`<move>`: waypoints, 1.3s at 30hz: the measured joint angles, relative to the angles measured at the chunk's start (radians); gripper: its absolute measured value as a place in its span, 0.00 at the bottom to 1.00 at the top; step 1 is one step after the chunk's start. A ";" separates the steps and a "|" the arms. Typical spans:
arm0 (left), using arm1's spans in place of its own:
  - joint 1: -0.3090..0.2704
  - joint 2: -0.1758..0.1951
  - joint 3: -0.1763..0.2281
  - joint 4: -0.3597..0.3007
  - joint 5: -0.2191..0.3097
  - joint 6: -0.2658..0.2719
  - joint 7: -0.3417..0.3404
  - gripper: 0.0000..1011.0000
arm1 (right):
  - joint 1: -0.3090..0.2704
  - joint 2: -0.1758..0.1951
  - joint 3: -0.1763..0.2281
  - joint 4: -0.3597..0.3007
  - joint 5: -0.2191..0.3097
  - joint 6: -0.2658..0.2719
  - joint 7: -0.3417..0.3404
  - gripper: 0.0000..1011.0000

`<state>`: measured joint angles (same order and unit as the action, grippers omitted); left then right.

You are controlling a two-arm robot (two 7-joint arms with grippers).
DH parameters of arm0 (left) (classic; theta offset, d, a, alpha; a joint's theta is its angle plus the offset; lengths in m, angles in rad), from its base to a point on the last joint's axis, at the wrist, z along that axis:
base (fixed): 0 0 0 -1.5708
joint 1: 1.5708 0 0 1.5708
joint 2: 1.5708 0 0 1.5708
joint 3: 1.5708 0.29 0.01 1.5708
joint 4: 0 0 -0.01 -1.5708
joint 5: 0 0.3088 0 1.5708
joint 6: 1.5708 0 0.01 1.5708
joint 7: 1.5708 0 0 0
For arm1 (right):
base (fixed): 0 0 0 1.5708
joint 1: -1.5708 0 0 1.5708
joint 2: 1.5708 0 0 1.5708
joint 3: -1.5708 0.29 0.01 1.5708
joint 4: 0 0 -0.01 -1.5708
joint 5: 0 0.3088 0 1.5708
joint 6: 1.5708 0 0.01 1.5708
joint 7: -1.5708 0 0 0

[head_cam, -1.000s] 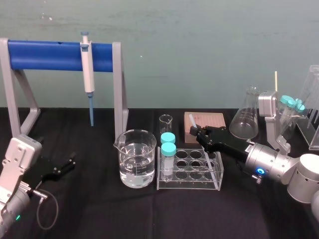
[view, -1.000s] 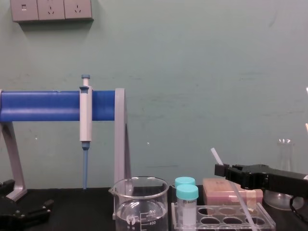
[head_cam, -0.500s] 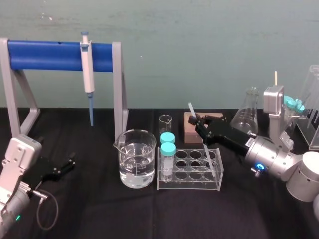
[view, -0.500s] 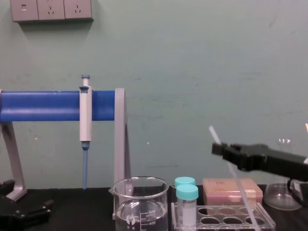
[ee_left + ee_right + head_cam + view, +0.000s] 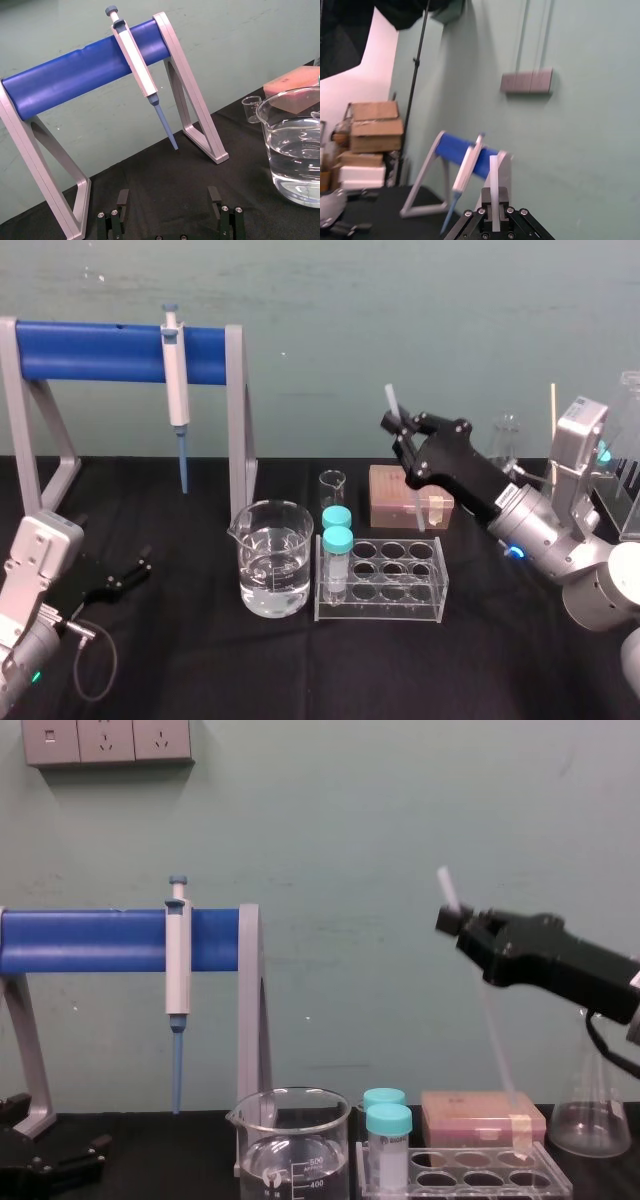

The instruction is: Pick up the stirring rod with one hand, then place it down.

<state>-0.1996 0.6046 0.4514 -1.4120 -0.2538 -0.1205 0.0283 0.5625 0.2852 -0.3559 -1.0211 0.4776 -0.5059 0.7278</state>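
While my right pincer pinches the stirring rod near its top, tilted above the tube rack, risk: the slick rod slips or snags the rack on descent. Left pincer spread, parked on bench.

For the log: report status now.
Right gripper shut on stirring rod, above test tube rack. Rod tilted, lower end off the rack. Left gripper open, parked low left. Nothing in the way.
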 joint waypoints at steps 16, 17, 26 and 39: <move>0.000 0.000 0.000 0.000 0.000 0.000 0.000 0.99 | -0.043 -0.059 0.086 0.066 0.002 -0.275 -0.013 0.07; 0.000 0.000 0.000 0.000 0.000 0.000 0.000 0.99 | -0.048 -0.061 0.090 0.069 0.007 -0.278 -0.010 0.07; 0.000 0.000 0.000 0.000 0.000 0.000 0.000 0.99 | -0.113 -0.074 0.133 0.037 0.014 -0.270 -0.042 0.07; 0.000 0.000 0.000 0.000 0.000 0.000 0.000 0.99 | -0.149 -0.092 0.169 0.002 0.031 -0.139 -0.082 0.07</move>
<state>-0.1996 0.6047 0.4514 -1.4120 -0.2539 -0.1205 0.0283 0.4137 0.1928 -0.1869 -1.0194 0.5089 -0.6448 0.6462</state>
